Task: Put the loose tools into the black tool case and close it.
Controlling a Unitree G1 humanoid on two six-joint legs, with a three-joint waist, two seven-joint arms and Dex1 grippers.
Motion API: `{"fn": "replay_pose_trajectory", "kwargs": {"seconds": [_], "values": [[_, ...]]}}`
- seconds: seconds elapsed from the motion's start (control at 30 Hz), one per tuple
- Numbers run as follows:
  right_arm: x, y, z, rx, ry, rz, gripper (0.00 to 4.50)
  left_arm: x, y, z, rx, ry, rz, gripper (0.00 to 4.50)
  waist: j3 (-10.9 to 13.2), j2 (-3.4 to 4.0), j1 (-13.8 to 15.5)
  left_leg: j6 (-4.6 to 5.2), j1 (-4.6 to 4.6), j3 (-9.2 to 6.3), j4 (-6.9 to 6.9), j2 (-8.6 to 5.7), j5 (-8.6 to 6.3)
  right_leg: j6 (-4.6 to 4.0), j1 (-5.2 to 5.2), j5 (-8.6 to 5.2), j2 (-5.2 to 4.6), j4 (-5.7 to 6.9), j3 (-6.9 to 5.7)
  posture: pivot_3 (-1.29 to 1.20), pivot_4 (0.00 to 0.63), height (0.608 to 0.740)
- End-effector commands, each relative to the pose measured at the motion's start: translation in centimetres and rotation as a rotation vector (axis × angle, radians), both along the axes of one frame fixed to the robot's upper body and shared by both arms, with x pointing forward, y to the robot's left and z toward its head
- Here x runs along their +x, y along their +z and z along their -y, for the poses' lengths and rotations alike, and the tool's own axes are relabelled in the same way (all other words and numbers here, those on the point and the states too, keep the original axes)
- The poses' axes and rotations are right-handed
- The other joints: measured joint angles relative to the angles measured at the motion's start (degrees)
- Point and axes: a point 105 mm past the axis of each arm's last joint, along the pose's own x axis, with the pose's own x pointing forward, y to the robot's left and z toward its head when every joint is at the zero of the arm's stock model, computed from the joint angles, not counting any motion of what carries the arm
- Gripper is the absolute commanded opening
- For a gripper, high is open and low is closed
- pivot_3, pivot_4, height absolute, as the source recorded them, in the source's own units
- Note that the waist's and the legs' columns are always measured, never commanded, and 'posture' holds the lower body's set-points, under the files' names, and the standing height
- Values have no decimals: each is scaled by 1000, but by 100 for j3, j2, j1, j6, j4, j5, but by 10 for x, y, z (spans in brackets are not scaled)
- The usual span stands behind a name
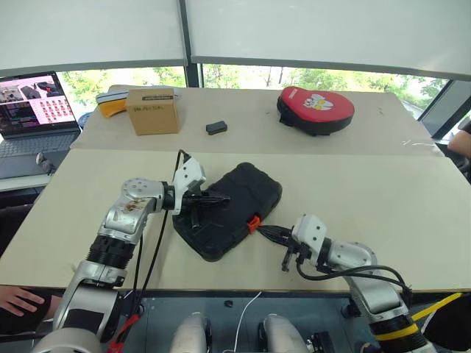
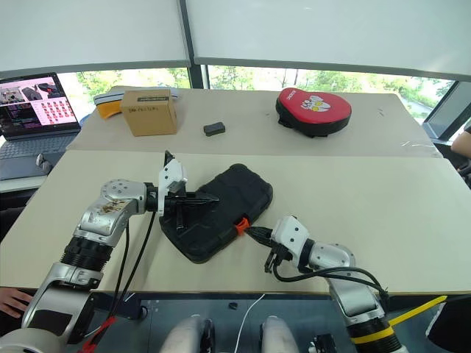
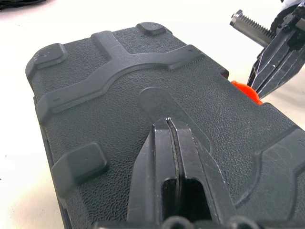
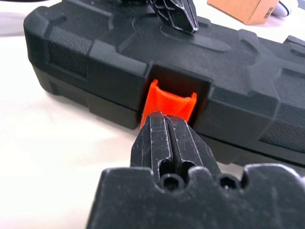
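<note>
While the lid lies shut: we see the black tool case [image 1: 229,209] mid-tabletop [image 1: 383,198].
Left hand [image 3: 167,125]: fingers together, empty, pressing its lid.
Right hand [image 4: 164,125]: fingers together, empty, against the orange latch [image 4: 167,102].

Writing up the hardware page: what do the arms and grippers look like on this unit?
Both arms are silver-grey metal segments with black ribbed joint bands; the left arm has brownish scuffing on one housing. Each wrist carries a white block. The left gripper and right gripper each have two black tapered fingers. Black cables loop loose along both arms; yellow tape bands the right arm low down.
</note>
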Motion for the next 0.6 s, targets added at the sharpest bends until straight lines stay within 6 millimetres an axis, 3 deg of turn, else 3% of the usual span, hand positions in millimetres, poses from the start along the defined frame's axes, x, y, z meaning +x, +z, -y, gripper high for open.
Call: {"fn": "replay_pose_trajectory", "kwargs": {"seconds": [0.03,0.6], "values": [[2,4,-4,-5,-3,0,0,-5,-27,-1,47,10,-100,17,0,0,0,0,0,0,0,0,0,0,0,0,0,0,0,0,150,740],[17,12,-24,33,12,34,0,-13,-42,-4,103,-6,-146,17,0,0,-36,0,36,0,-14,2,0,-6,22,-3,1,0,6,0,150,740]]}}
